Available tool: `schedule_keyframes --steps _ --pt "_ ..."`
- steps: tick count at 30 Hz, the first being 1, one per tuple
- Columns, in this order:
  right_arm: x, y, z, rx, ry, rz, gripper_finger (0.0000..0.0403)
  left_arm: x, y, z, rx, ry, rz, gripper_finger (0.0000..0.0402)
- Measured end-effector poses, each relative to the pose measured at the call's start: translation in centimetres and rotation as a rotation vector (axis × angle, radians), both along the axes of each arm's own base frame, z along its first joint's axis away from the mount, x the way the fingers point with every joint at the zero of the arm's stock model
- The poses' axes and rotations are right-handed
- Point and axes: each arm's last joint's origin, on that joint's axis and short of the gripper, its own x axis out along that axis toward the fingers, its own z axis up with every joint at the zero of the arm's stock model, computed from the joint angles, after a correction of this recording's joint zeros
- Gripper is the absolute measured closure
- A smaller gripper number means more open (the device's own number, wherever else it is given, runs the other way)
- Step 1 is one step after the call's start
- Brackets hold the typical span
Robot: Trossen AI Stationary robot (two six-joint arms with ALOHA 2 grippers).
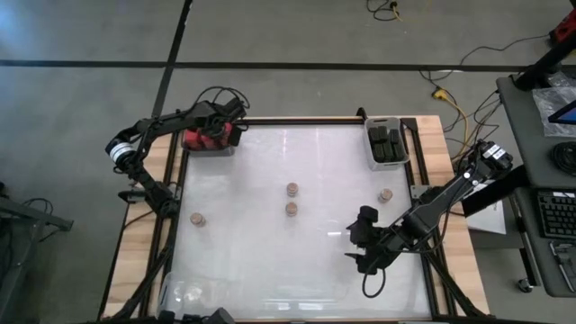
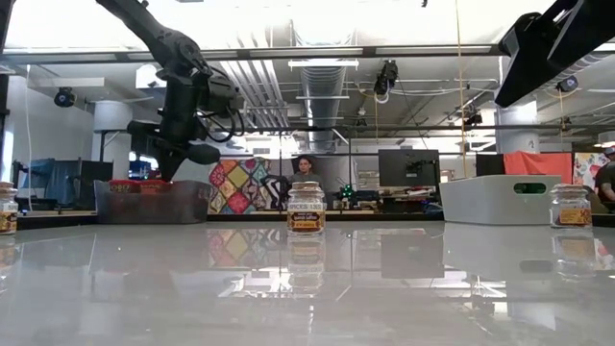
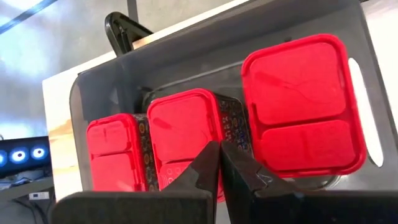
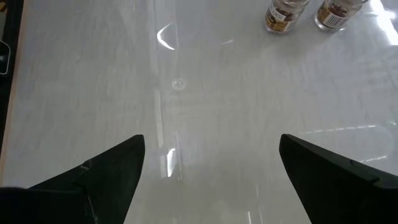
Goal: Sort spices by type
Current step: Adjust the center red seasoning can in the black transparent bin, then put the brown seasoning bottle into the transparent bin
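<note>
left gripper (image 1: 216, 135) over the grey bin (image 1: 193, 148) at the table's (image 1: 270, 261) far left corner, fingers (image 3: 202, 171) clenched, holding nothing; three red spice containers (image 3: 301, 102) lie in that bin. right gripper (image 1: 364, 243) near the right near corner, fingers (image 4: 106, 171) spread wide, empty. black spice containers (image 1: 387, 142) sit in the bin (image 1: 371, 153) at the far right corner. four tan-topped jars (image 1: 292, 190) stand loose: two mid-table, one near the left edge, one toward the right edge.
</note>
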Motion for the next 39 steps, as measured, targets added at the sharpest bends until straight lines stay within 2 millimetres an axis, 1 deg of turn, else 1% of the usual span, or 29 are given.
schedule_keyframes --steps 7,10,14,18,21,23,26,30,33,36,39 --pt "0.0 0.0 0.0 0.0 0.0 0.0 0.0039 0.1 0.1 0.1 0.008 -0.009 0.002 0.0402" --pt "0.0 0.0 0.0 0.0 0.0 0.0 0.0039 0.2 0.2 0.6 0.02 -0.019 -0.009 0.0402" --pt "0.0 0.0 0.0 -0.004 0.0 0.005 0.0039 0.9 -0.4 2.3 0.041 -0.061 -0.072 0.0401" --pt "0.0 0.0 0.1 -0.013 -0.004 0.015 0.0039 1.9 -2.2 5.1 0.084 -0.102 -0.185 0.0402" --pt "0.2 0.1 0.6 -0.034 -0.028 0.02 0.0039 2.8 -4.6 7.3 0.123 -0.139 -0.307 0.0402" --pt "0.4 0.1 0.9 -0.041 -0.036 0.031 0.0039 3.3 -6.6 8.4 0.139 -0.162 -0.392 0.0402" --pt "0.6 0.0 1.2 -0.05 -0.046 0.038 0.0039 4.1 -10.1 9.2 0.153 -0.207 -0.525 0.0401" --pt "1.0 -0.4 1.4 -0.068 -0.061 0.013 0.0039 5.2 -15.3 8.1 0.079 -0.22 -0.757 0.0401" --pt "1.2 -0.7 1.4 -0.075 -0.076 -0.006 0.0039 5.7 -18.9 7.3 0.047 -0.233 -0.851 0.0396" --pt "1.4 -0.6 1.6 -0.065 -0.105 -0.012 0.0039 6.1 -22.3 6.7 0.018 -0.263 -0.902 0.0373" --pt "1.5 -0.4 1.8 -0.047 -0.13 -0.013 0.0039 5.9 -25.5 6.5 -0.01 -0.302 -0.952 0.0338"
